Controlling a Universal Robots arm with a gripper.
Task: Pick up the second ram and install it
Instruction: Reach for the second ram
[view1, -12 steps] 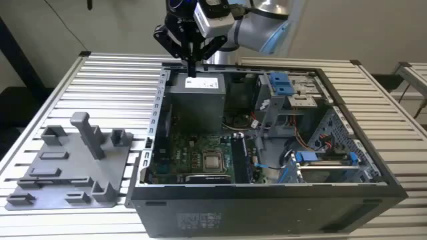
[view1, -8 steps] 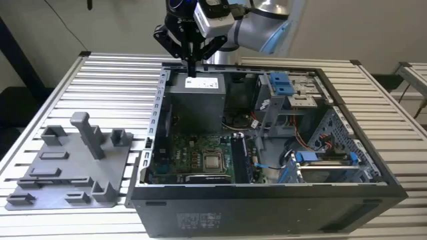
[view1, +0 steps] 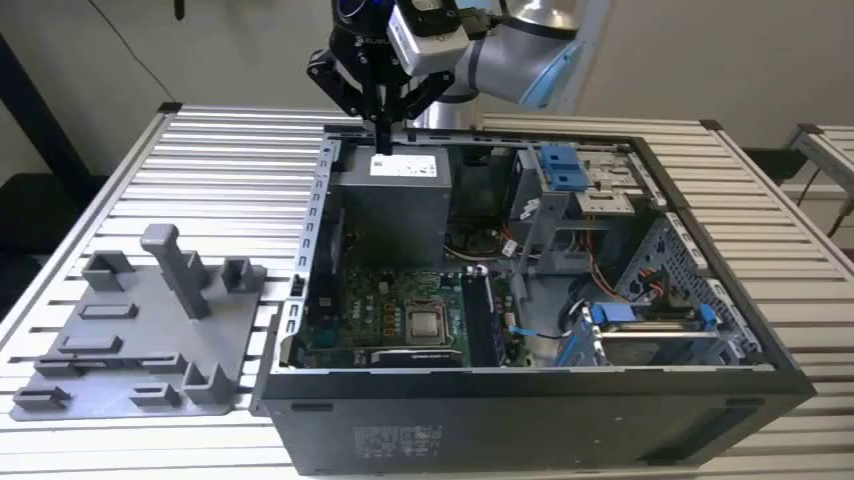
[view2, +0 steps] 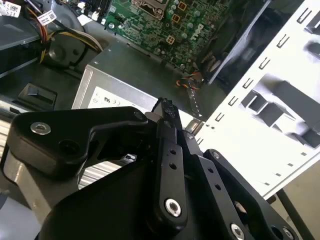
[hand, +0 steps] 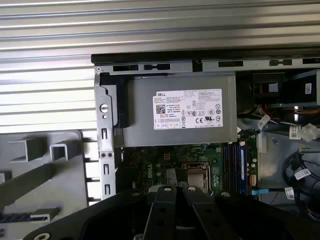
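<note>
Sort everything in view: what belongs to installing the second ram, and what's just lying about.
Belongs to the job: gripper, above the power supply; second ram, seemingly the thin dark strip in the grey holder tray; memory slots on the motherboard.
Just lying about: power supply; blue drive brackets; loose cables; slatted table.

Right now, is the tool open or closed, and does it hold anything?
Tool: closed, nothing seen in its grasp, above the power supply.
</note>
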